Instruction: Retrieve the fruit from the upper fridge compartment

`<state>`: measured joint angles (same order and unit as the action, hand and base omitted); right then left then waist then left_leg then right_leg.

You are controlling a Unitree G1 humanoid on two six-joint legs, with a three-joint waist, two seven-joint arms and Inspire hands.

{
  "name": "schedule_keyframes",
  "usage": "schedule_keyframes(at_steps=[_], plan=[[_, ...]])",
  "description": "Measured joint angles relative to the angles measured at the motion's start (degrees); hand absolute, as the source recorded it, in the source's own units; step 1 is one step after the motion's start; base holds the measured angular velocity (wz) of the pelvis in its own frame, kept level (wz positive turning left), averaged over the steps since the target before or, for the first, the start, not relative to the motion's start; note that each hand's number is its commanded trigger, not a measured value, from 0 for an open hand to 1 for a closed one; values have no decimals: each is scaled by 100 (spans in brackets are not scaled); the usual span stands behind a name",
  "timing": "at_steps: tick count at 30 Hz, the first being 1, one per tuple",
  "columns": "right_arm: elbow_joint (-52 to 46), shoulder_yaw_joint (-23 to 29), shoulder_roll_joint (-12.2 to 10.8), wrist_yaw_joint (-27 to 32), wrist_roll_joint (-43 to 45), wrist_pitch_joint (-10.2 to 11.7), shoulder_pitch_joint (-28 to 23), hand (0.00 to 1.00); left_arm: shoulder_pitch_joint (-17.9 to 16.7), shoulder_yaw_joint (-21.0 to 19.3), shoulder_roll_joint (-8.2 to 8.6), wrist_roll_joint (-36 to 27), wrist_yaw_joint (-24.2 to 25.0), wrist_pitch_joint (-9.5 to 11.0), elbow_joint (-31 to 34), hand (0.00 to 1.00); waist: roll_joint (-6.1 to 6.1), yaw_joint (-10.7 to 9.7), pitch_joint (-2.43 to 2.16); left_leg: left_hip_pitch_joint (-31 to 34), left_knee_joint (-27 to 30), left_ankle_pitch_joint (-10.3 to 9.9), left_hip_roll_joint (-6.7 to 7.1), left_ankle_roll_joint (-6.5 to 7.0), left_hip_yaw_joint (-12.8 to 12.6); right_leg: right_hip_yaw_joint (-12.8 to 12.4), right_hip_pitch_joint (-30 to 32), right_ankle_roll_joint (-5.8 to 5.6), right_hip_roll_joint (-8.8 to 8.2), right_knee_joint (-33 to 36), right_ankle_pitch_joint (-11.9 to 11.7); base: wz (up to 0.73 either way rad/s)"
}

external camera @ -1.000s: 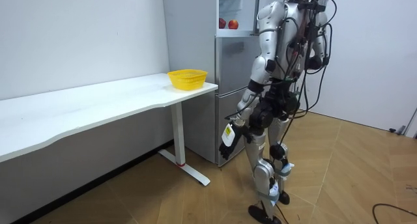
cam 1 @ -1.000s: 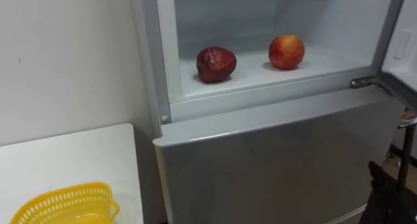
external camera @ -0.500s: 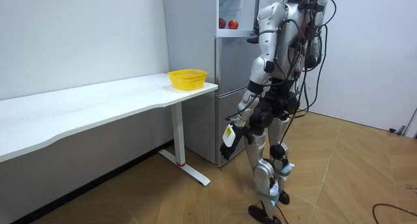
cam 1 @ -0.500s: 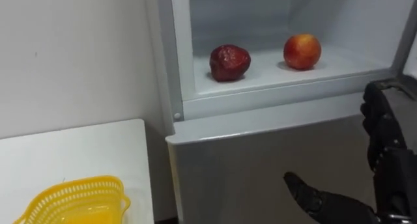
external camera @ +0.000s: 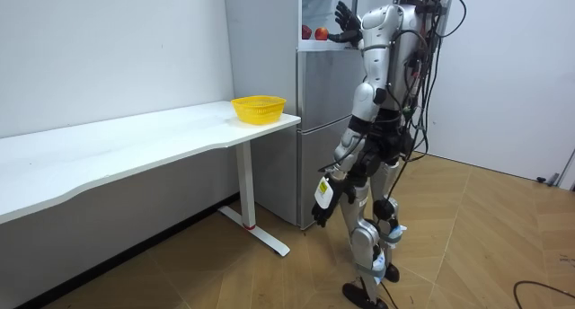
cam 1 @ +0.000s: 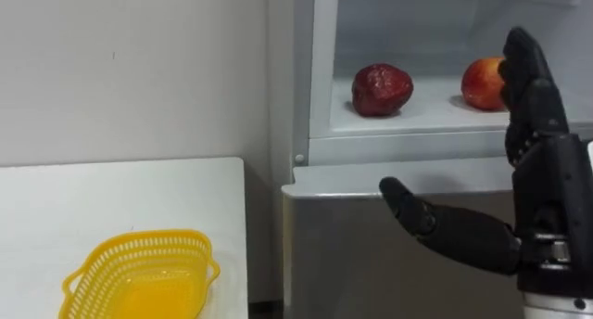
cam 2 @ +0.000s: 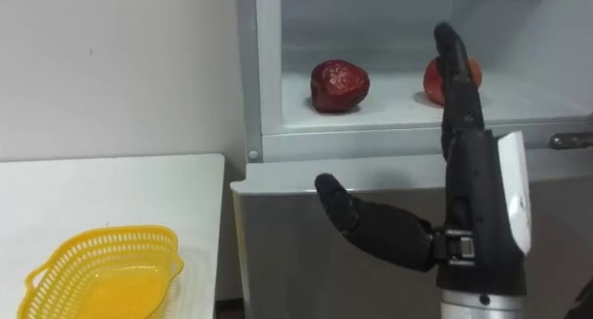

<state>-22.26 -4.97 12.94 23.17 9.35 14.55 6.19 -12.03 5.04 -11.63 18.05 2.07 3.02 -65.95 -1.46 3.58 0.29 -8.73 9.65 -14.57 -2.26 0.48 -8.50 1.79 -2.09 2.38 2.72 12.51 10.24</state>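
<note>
- Right hand point(cam 1: 547, 189), spread and empty, stands just before the apple point(cam 1: 480, 82), likely lining up a reach.
- Apple and dark fruit point(cam 1: 381, 88) sit on the upper fridge shelf point(cam 1: 417, 122).
- Left hand point(external camera: 337, 156) hangs low; state unclear.

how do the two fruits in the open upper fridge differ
The dark red fruit is dull and bumpy; the red-orange fruit is brighter and smooth. The dark red fruit sits left, in full sight; the red-orange fruit, right, is partly hidden by the open right hand. Both are roundish, similar in size, on one white shelf.
</note>
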Motion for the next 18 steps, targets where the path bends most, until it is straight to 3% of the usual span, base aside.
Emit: schedule_keyframes(at_steps=[4,10,18], plan=[[355,220,258,69,-275,-4,464,0,9,-46,-30,-1,-7,-44,-16,0,-87,18,-1,5,10,4,16,-6,129,166,-69,-3,-40,-94,-1,20],[857,301,280,-81,-287,-100,823,0,-5,-163,15,27,157,-263,-7,0,-152,136,-27,0,13,5,16,-7,245,336,-120,-3,-55,-99,-2,10],[1288,441,283,-206,-864,-315,1357,0,0,-262,23,53,352,-368,5,0,-116,242,14,17,22,7,16,-11,367,523,-173,-2,-76,-104,-3,5]])
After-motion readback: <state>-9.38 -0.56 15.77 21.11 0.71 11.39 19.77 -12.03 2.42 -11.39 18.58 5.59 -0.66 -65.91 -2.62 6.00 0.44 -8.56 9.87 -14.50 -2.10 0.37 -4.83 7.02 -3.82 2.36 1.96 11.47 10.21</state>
